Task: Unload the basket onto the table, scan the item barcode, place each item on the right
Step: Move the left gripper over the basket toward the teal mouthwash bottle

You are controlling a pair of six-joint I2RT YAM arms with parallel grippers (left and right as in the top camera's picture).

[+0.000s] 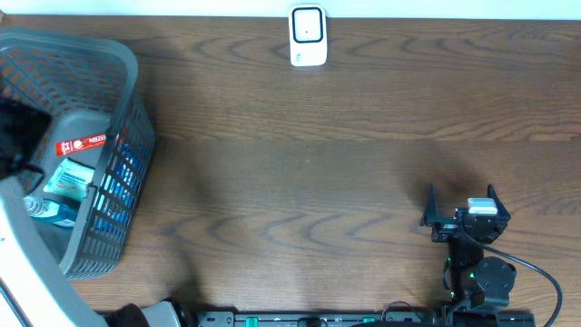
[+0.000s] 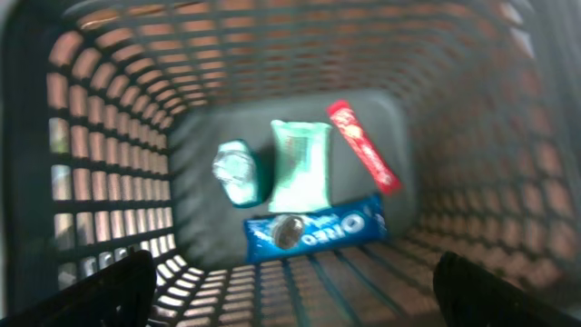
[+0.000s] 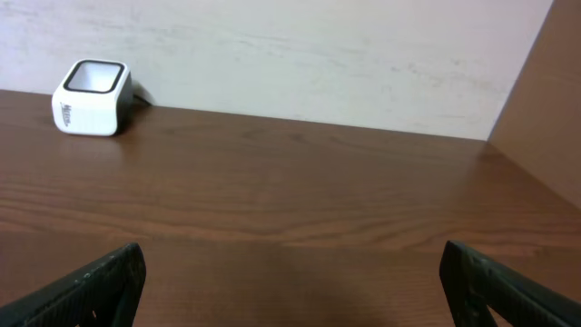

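The grey mesh basket (image 1: 123, 109) stands at the table's left end with the items in it. In the left wrist view its floor holds a blue Oreo pack (image 2: 313, 229), a mint-green pouch (image 2: 300, 163), a crumpled pale-green packet (image 2: 238, 173) and a red bar (image 2: 363, 145). My left gripper (image 2: 300, 304) hangs open above the basket, holding nothing. The white barcode scanner (image 1: 308, 36) sits at the far edge, also the scanner (image 3: 91, 98) in the right wrist view. My right gripper (image 1: 461, 193) rests open and empty near the front right.
The basket walls (image 2: 100, 163) are below my left gripper. A pale wall (image 3: 318, 54) runs behind the scanner. Bare wooden tabletop (image 1: 300, 191) stretches between the basket and the right arm.
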